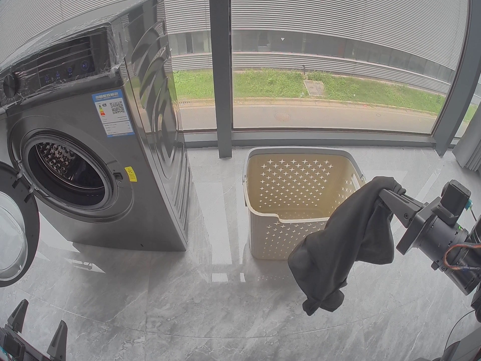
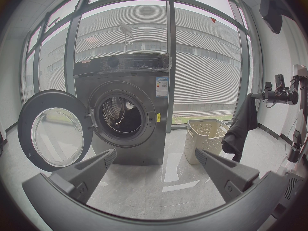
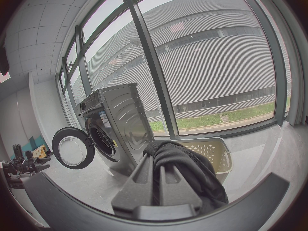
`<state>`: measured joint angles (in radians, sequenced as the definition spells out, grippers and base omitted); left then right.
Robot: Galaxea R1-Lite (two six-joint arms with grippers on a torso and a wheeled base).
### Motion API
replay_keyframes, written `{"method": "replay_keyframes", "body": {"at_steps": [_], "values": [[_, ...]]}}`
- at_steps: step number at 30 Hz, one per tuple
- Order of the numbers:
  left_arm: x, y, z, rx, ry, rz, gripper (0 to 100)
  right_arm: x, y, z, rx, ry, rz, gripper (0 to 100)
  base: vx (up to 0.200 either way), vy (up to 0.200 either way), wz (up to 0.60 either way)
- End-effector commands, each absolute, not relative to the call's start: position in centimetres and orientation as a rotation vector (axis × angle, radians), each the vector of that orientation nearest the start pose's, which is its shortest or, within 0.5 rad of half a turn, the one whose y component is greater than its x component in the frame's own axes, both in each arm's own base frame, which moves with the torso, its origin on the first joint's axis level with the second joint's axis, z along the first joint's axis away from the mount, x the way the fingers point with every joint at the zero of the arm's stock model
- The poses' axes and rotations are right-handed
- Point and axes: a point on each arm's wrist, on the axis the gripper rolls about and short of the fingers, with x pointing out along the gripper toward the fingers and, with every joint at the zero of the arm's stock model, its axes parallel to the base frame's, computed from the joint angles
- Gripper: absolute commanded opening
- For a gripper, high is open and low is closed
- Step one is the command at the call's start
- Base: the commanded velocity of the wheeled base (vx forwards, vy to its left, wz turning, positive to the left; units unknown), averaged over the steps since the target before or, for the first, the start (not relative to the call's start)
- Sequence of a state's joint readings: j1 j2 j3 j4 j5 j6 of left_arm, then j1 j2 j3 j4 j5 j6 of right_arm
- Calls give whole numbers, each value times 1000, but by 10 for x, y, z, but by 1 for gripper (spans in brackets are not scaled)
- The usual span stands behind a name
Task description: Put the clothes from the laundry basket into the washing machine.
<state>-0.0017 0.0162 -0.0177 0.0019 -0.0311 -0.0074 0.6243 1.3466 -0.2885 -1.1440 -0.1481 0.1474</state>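
Observation:
A black garment [image 1: 345,241] hangs in the air beside the right front corner of the cream laundry basket [image 1: 285,216], with my right gripper [image 1: 390,196] shut on its top edge. The same cloth [image 3: 189,170] drapes over the closed fingers [image 3: 170,183] in the right wrist view. The basket's inside looks bare. At the left stands the grey washing machine [image 1: 95,141], its round door [image 1: 15,226] swung open and the drum [image 1: 67,169] visible. My left gripper [image 1: 37,327] is low at the front left, open and holding nothing; the left wrist view faces the machine's drum [image 2: 122,113].
The floor is pale marble tile [image 1: 200,302]. A tall glass window with a dark pillar [image 1: 220,66] rises right behind the basket and the machine. Open floor lies between machine and basket.

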Motion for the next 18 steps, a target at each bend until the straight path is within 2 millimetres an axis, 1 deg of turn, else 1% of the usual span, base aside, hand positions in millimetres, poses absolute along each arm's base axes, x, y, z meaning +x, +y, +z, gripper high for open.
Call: {"method": "replay_keyframes", "body": {"at_steps": [1,18], "values": [[-23,-1,76,-8,2,-32,100,154,107,185,176,-42,489,0,0,200,0],[-23,-1,76,-8,2,-32,100,152,111,183,174,-33,534,0,0,200,0]]}}
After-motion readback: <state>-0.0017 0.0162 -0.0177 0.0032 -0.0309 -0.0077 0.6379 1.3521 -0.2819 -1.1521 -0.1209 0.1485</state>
